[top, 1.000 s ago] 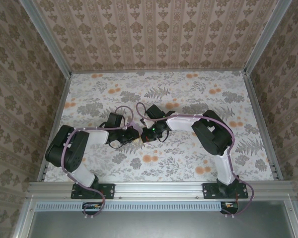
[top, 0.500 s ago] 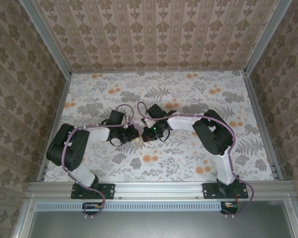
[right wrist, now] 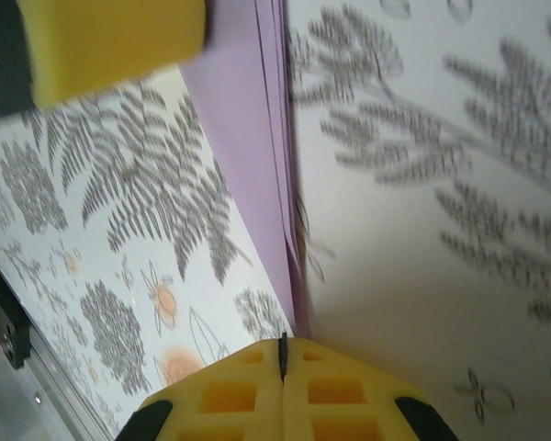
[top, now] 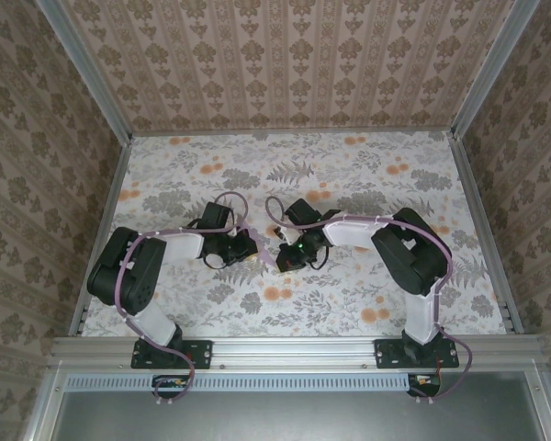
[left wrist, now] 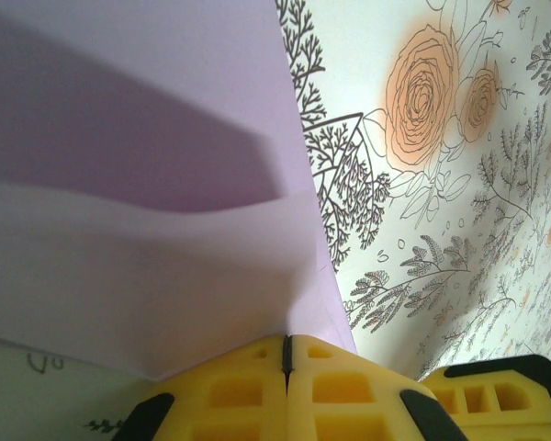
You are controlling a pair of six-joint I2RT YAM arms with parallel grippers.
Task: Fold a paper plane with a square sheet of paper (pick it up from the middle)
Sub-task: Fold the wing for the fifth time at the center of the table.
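Observation:
The lilac paper [top: 265,252] is folded and held up off the table between my two grippers, showing from above as a thin sliver. My left gripper [top: 250,248] is shut on its lower edge; in the left wrist view the sheet [left wrist: 147,184] rises from the closed yellow jaws [left wrist: 286,342]. My right gripper [top: 283,259] faces it from the right, shut on the folded layers [right wrist: 248,138], which run edge-on into its jaws [right wrist: 282,342]. The two grippers are close but clearly apart: a yellow finger [right wrist: 110,46] of the left one shows in the right wrist view.
The table [top: 349,175] wears a floral cloth, with patterned walls on three sides. An aluminium rail [top: 294,347] runs along the near edge by the arm bases. Open tabletop lies behind and in front of the grippers.
My right gripper has shifted a little right and towards the near edge, and its forearm has swung right. The left gripper has stayed nearly in place, so a short strip of paper shows between them.

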